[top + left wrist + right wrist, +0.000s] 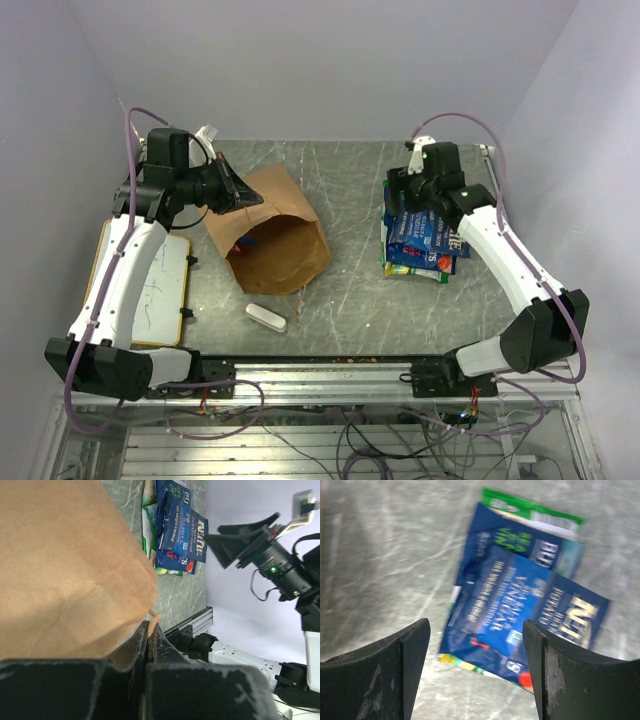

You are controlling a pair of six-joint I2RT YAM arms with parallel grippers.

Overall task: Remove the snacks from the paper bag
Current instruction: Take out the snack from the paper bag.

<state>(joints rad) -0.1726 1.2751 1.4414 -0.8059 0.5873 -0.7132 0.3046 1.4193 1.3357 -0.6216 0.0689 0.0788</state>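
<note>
Our left claw (148, 630) clamps the handle of the paper bag (285, 230). The right claw (476, 630), apart over the snack packets (520, 600) at frame right, should next reach inside, we judge.

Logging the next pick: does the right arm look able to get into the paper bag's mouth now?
Probably yes: the right gripper hangs open over the snacks, and the left gripper, shut on the handle of the paper bag, holds its mouth open.

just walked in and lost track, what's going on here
The left gripper is shut on a handle of the paper bag, which lies on its side on the table. The right gripper hangs open over a pile of blue and green snacks at the right. Another packet seems to show in the bag's mouth.
</note>
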